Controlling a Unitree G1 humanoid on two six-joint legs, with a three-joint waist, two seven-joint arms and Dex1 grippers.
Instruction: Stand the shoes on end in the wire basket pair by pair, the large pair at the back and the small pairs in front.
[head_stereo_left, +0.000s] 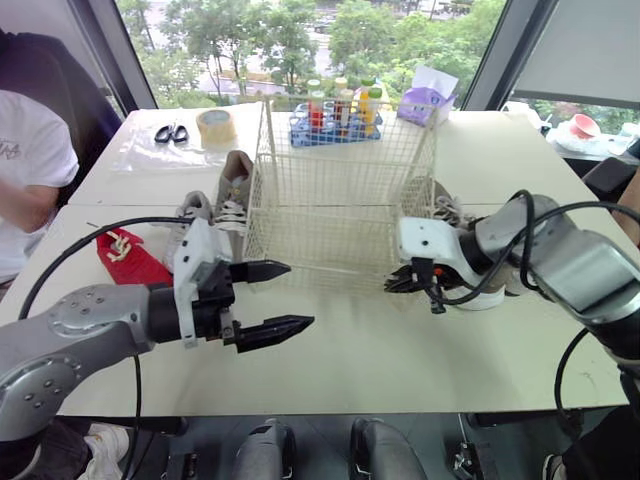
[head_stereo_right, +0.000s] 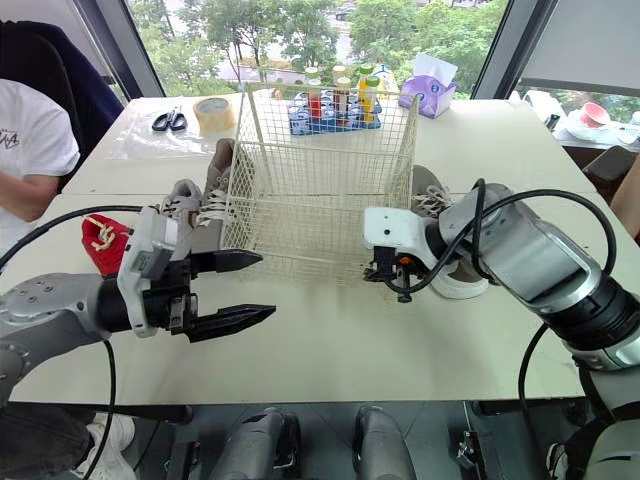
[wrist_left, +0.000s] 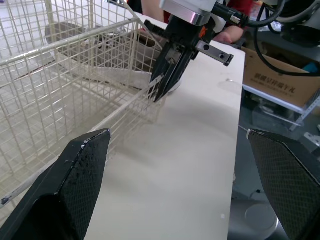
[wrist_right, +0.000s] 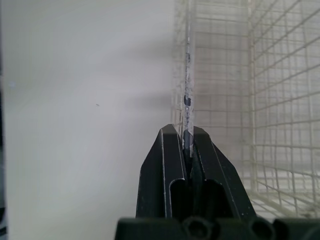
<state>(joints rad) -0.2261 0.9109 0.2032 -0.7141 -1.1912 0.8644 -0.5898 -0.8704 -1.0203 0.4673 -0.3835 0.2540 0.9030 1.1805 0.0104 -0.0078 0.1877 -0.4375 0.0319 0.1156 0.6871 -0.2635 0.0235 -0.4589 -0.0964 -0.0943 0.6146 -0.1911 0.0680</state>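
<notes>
The right gripper (wrist_right: 185, 146) has its two black fingers pressed together on the top rim wire at the near right corner of the cream wire basket (head_stereo_left: 340, 190). In the right wrist view the wire runs straight out from between the pads. In the left wrist view the fingertips (wrist_left: 161, 91) sit right at that corner, up at the rim above the white table (head_stereo_left: 400, 350). The left gripper (head_stereo_left: 300, 295) hovers just in front of the basket's near left corner with its fingers spread wide apart. It holds nothing and touches neither the wire nor the table. The basket stands upright in the middle of the table, and the shoes lie outside it. A grey lace-up trainer with white laces (head_stereo_left: 234, 190) leans against the basket's left wall. A second grey trainer (head_stereo_left: 190, 215) lies just beside the first. A small red shoe with pale laces (head_stereo_left: 128, 258) lies further left, near the table edge. Another grey shoe with a thick white sole (head_stereo_right: 430, 200) rests by the basket's right wall, partly behind the right arm. At the far side of the table are black-handled scissors (head_stereo_left: 171, 133), a roll of tan tape (head_stereo_left: 215, 125), a blue rack of bottles (head_stereo_left: 335, 118) and a purple tissue box (head_stereo_left: 425, 102). A person in a white shirt (head_stereo_left: 28, 150) sits at the left edge.
</notes>
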